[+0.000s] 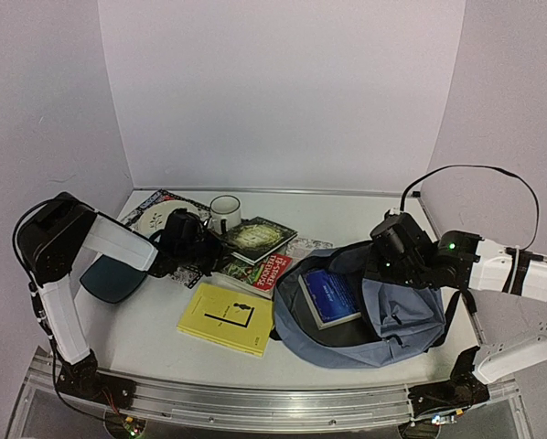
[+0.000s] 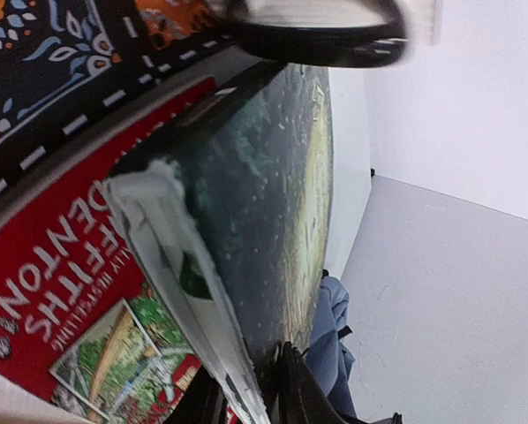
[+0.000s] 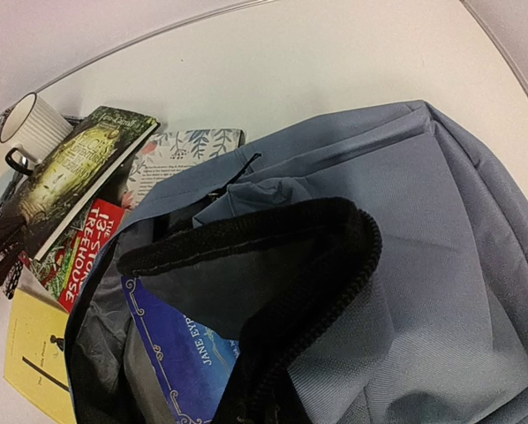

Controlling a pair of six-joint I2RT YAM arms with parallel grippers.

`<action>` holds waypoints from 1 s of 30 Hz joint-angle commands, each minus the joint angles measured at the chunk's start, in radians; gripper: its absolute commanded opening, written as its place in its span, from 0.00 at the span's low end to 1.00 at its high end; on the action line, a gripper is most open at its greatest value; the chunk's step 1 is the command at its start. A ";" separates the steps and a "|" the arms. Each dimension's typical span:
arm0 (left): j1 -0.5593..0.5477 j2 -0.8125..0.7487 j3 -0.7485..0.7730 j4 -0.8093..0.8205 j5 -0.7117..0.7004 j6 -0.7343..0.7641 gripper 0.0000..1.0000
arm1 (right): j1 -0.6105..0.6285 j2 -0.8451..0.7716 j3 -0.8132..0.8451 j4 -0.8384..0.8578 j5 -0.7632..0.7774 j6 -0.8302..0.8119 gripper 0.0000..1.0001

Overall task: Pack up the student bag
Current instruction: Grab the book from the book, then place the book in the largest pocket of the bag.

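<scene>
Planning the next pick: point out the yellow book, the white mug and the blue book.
yellow book point(image 1: 226, 318), top view, cover middle
white mug point(image 1: 224, 218), top view, side wall
blue book point(image 1: 328, 297), top view, cover middle

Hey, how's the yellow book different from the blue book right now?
The yellow book lies flat on the table, outside the blue-grey backpack; the blue book sits inside the backpack's open mouth. The yellow cover is plain with a small black figure; the blue cover has a pale ornamental border and lettering. Both are closed, front cover up.
</scene>
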 commanded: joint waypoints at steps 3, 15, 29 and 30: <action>-0.029 -0.185 -0.014 0.016 0.008 0.105 0.00 | -0.007 -0.012 0.054 0.001 0.030 -0.032 0.00; -0.040 -0.413 -0.100 0.066 0.038 0.177 0.00 | -0.007 0.007 0.108 0.003 0.044 -0.065 0.00; -0.023 -0.537 -0.111 0.075 0.366 0.222 0.00 | -0.007 0.005 0.165 0.004 0.152 -0.110 0.00; -0.024 -0.548 -0.121 0.075 0.392 0.217 0.00 | -0.007 0.006 0.173 0.004 0.164 -0.104 0.00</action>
